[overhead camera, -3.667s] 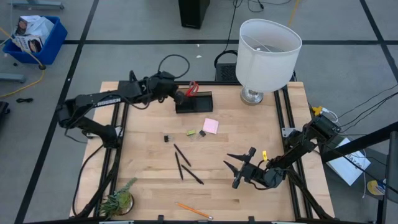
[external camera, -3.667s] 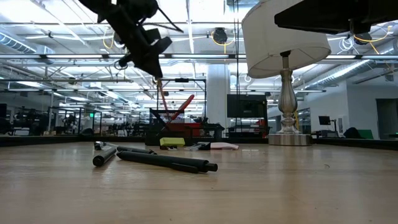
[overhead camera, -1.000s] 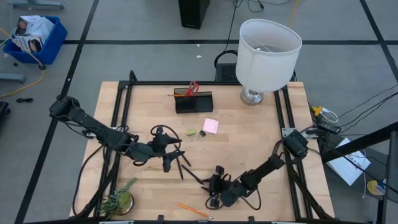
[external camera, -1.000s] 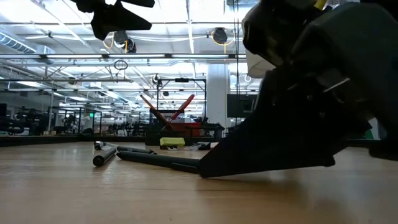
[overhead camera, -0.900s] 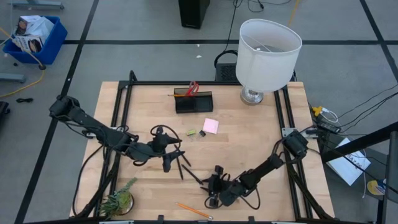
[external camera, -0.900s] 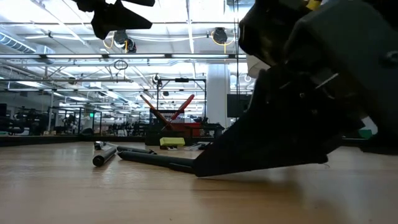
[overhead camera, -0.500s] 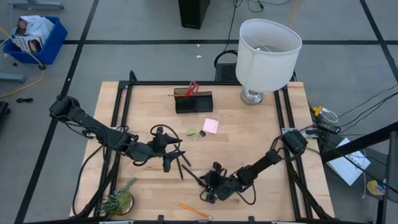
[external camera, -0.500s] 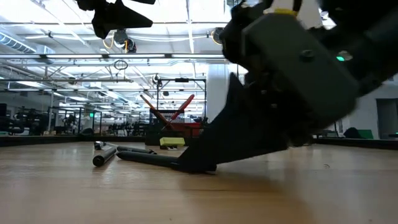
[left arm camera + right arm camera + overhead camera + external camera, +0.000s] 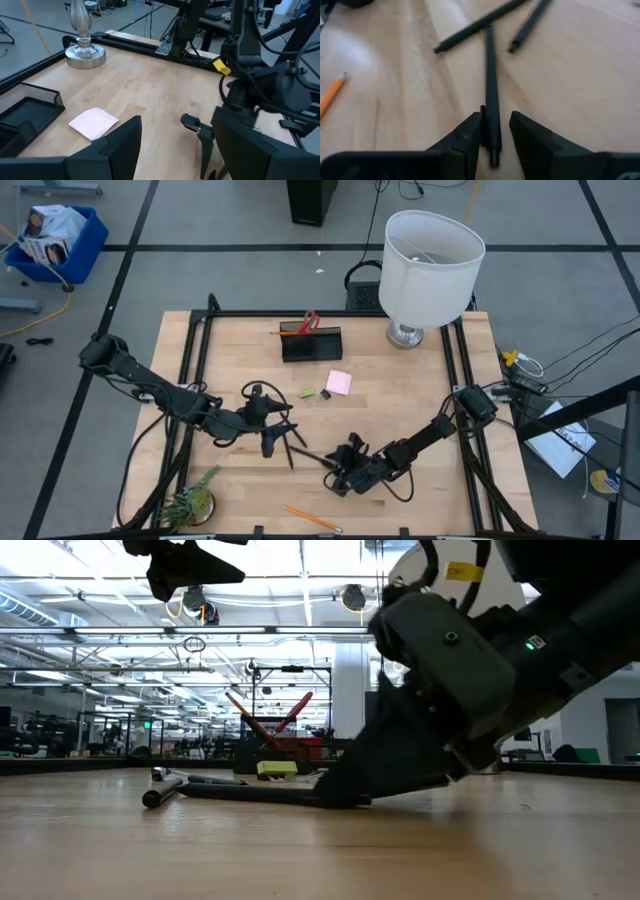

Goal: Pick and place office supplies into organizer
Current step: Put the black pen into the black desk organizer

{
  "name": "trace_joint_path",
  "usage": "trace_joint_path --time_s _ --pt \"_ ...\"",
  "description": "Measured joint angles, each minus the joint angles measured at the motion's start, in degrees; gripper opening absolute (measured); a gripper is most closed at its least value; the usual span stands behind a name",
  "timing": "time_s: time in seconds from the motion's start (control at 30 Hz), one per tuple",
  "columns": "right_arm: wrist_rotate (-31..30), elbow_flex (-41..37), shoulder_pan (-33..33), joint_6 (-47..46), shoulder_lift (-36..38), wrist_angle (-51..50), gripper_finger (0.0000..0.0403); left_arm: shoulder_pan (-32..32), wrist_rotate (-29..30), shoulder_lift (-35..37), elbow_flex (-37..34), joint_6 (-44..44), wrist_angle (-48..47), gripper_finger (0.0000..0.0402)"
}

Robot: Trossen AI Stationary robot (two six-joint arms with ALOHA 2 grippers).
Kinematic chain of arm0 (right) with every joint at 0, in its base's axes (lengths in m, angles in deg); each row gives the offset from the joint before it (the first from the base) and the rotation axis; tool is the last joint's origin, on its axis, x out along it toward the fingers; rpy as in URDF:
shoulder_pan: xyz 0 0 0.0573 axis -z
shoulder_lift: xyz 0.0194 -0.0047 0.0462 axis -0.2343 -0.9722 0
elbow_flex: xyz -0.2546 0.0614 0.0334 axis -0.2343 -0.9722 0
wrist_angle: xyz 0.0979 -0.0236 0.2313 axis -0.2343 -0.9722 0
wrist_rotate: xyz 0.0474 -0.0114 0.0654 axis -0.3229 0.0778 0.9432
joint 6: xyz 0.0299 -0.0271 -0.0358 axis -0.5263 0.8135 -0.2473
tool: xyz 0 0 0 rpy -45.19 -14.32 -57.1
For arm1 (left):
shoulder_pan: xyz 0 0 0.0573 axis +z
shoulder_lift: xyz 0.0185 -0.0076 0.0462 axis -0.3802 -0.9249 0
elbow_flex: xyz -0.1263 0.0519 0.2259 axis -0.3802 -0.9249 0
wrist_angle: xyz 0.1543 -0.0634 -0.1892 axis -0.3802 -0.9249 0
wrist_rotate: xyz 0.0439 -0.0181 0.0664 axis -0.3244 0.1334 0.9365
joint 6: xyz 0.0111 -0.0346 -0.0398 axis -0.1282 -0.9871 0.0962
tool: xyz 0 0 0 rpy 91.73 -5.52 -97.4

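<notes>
Three black pens lie on the table, two of them side by side near its middle. The third pen lies lengthwise between the fingers of my right gripper, which is low on the wood and open. My left gripper hangs open above the other pens, touching nothing. The black organizer stands at the far middle with red scissors in it. A pink pad, an eraser and a clip lie near it. An orange pencil lies at the near edge. My right gripper has the pen's near end between its fingers, which slant down from the near right and lie along the pen. One finger's inner side is against the pen, and a gap shows to the other finger. The pen lies flat on the table.
A lamp with a white shade stands at the far right corner. A small green plant sits at the near left corner. Bare wood lies right of the pad.
My right gripper has moved toward the table's left, sunk onto the wood and turned, coming around the pen's near end. That end has swung a little toward the right, while the pen's far end stays by the other pens.
</notes>
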Motion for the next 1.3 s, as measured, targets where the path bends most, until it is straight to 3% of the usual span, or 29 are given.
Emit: trace_joint_path --time_s 0.2,0.37,0.67,1.1,1.3 --pt "0.0 -3.8 -2.1 10.0 2.7 0.9 0.0087 0.0 -0.1 0.0 0.0 0.1 0.0 0.0253" --pt "0.3 -7.2 -2.7 19.2 3.1 9.8 0.0089 0.0 -0.1 0.0 0.0 0.0 0.0 0.0253" --pt "2.1 -12.5 -1.8 21.2 3.1 20.4 0.0121 0.0 -0.1 0.0 0.0 0.0 0.1 0.0253" --pt "2.8 -9.7 0.7 26.6 3.2 21.9 0.0130 0.0 0.0 0.0 0.0 0.2 0.1 0.0253" --pt "5.7 -9.7 2.3 30.4 3.1 27.5 0.0130 0.0 0.0 0.0 0.0 1.1 1.6 0.0253"
